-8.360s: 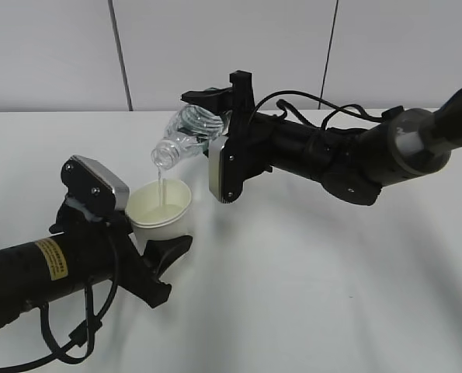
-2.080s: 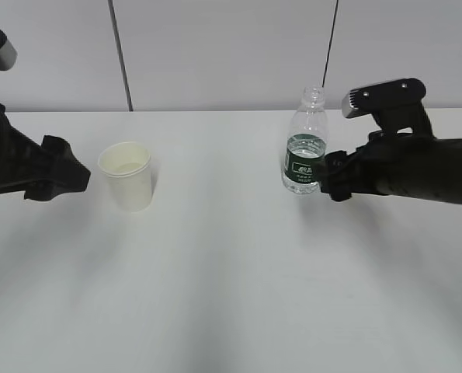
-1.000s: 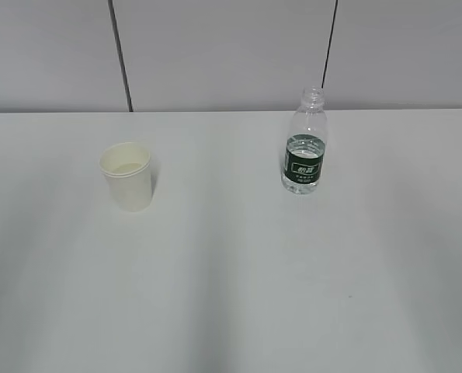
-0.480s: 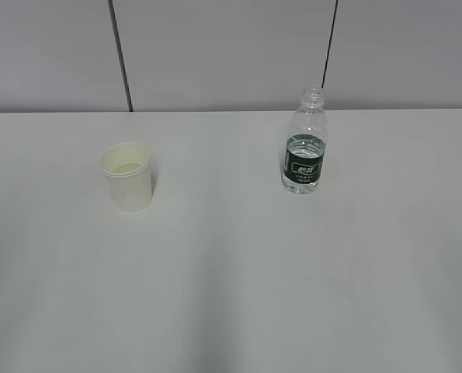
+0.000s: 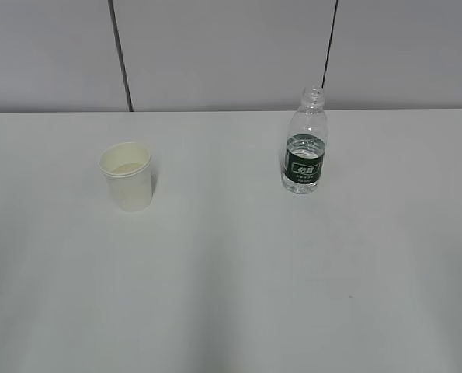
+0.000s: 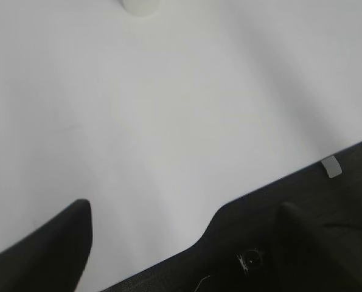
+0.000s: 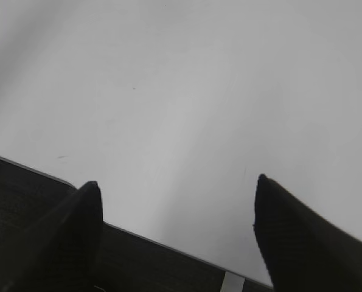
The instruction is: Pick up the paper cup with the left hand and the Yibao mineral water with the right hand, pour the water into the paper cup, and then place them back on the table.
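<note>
1. Where the exterior view looks down at a slant, the paper cup [image 5: 126, 176] stands upright on the white tabletop [image 5: 231, 280], left of the middle, with pale liquid inside.
2. The water bottle [image 5: 304, 143] stands upright and uncapped well apart to the cup's right, its green label facing the camera.
3. Neither arm shows in that view.
4. The left hand [image 6: 181, 210] hangs over the tabletop's near edge, jaws spread wide and holding nothing; the cup's base just shows at the top of its view.
5. The right hand [image 7: 177, 194] hangs likewise over the tabletop's edge, jaws wide and holding nothing.
</note>
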